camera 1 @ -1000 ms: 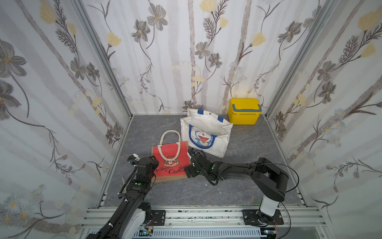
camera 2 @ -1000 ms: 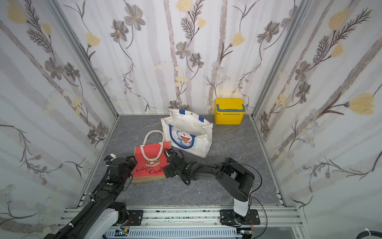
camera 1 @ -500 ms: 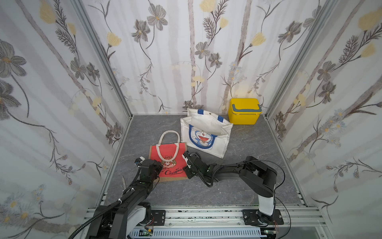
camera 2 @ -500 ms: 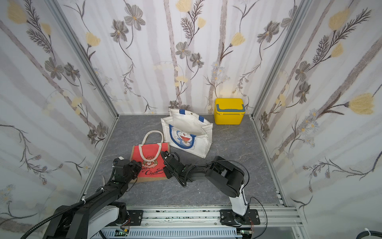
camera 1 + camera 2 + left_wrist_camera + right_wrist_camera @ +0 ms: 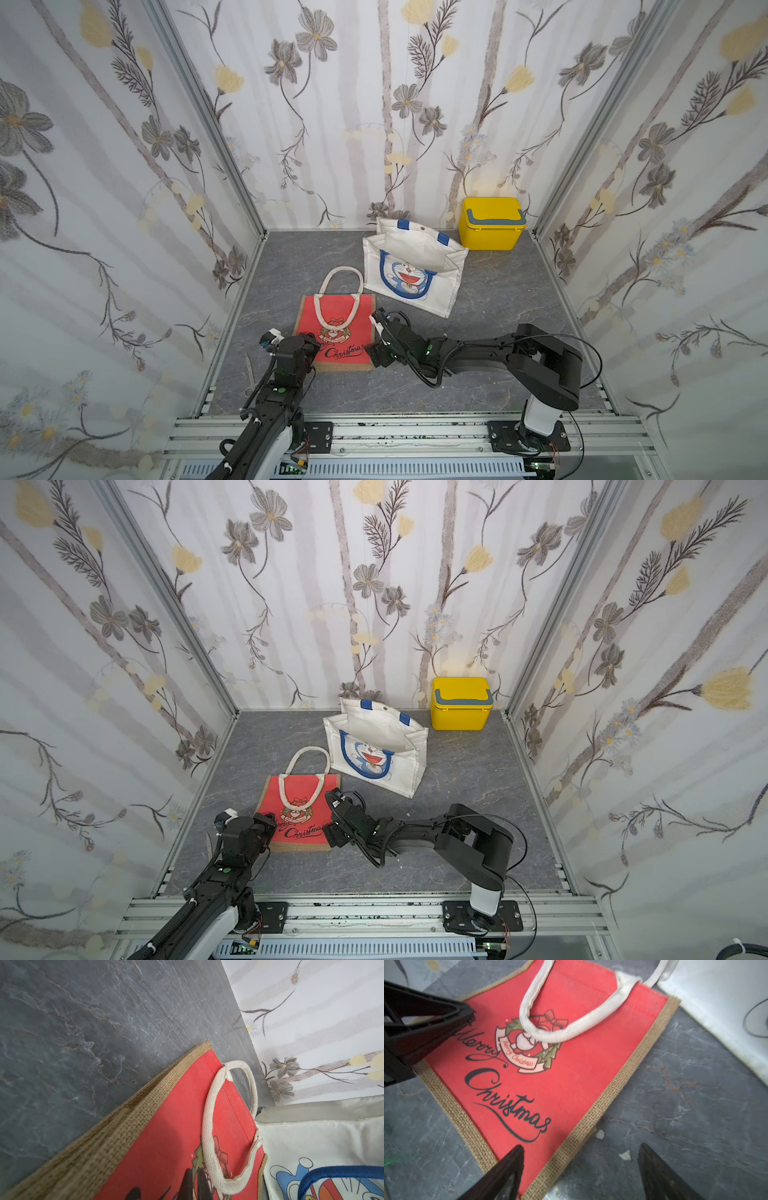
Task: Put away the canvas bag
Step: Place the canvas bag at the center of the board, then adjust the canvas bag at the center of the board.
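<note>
Red Christmas bag (image 5: 337, 322) lying flat on the grey floor (image 5: 503, 291) just in front of the white Doraemon tote (image 5: 411, 272); left gripper (image 5: 194, 1185) closed, tips on the printed face; right gripper (image 5: 580, 1147) spread wide astride the bag's jute edge.

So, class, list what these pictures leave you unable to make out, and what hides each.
- Contents of the yellow plastic box with grey handle: closed lid, both top views.
- Inside bottom of the white cartoon-print canvas bag: own front panel, both top views.
- Left tool tips: blurred, cut by left wrist view's edge.
- Thin grey object beside the left arm: too small, a top view.
</note>
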